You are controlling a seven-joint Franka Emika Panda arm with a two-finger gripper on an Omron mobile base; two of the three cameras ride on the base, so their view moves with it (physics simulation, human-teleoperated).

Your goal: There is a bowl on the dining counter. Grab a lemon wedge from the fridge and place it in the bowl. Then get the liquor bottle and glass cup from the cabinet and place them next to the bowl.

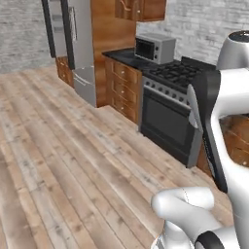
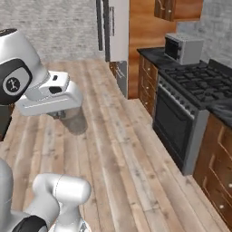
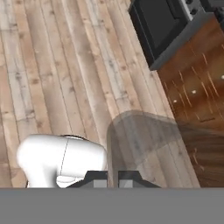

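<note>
Fridge [image 1: 80,46]: tall light-grey appliance with vertical bar handles, standing at the far end of the cabinet run, well beyond the stove; the left base view cuts off its top, and the right base view shows a narrower strip of it [image 2: 118,31].
Stove [image 1: 170,109]: black oven front with a gas hob on top, set between wooden drawer units; the right base view shows its grates and door more squarely [image 2: 181,113].
Microwave [image 1: 154,47]: grey box with a dark door, on the black counter [image 1: 124,56] between the fridge and the stove.
Hand view extras: looks down at the plank floor [image 3: 57,74], with a corner of the dark oven door and the wood cabinet side [image 3: 197,92] beside the stove.
Jaws: the gripper [image 3: 112,177] shows as two small dark tips slightly apart at the bottom of the hand view, with nothing between them.
Containers: one fridge door stands open; the drawers beside the stove are shut, so their contents cannot be seen.
Hard to make out: upper wooden cabinet [image 1: 141,8] above the microwave is cut off at the top edge; a faint translucent grey shape lies over the floor in the hand view, too vague to name.
</note>
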